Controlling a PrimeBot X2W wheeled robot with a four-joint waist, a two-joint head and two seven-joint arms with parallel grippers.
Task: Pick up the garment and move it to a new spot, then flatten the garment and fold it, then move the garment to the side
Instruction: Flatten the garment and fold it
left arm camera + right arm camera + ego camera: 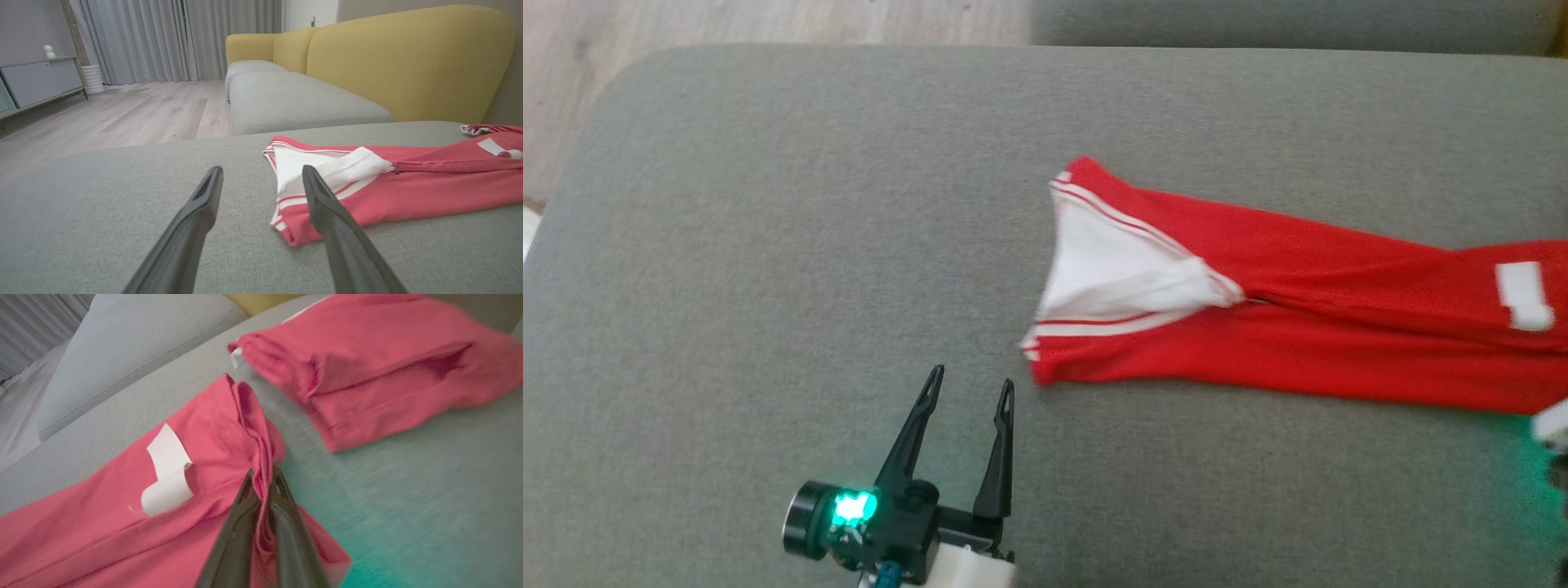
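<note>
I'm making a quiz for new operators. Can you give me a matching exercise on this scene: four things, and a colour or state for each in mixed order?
1. left hand
2. right hand
3. garment
4. sofa back

A. yellow
B. shut on the garment
C. open, holding nothing
D. lying on the grey cushion

Pairs: 1-C, 2-B, 3-D, 4-A

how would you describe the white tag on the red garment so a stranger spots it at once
Look at the grey sofa cushion, where a red garment lies across the right side. Near the fold pinched by the right gripper sits a small white tag. Unlike the big white striped panel at its left end, it is a plain strip, curled at one end.
</note>
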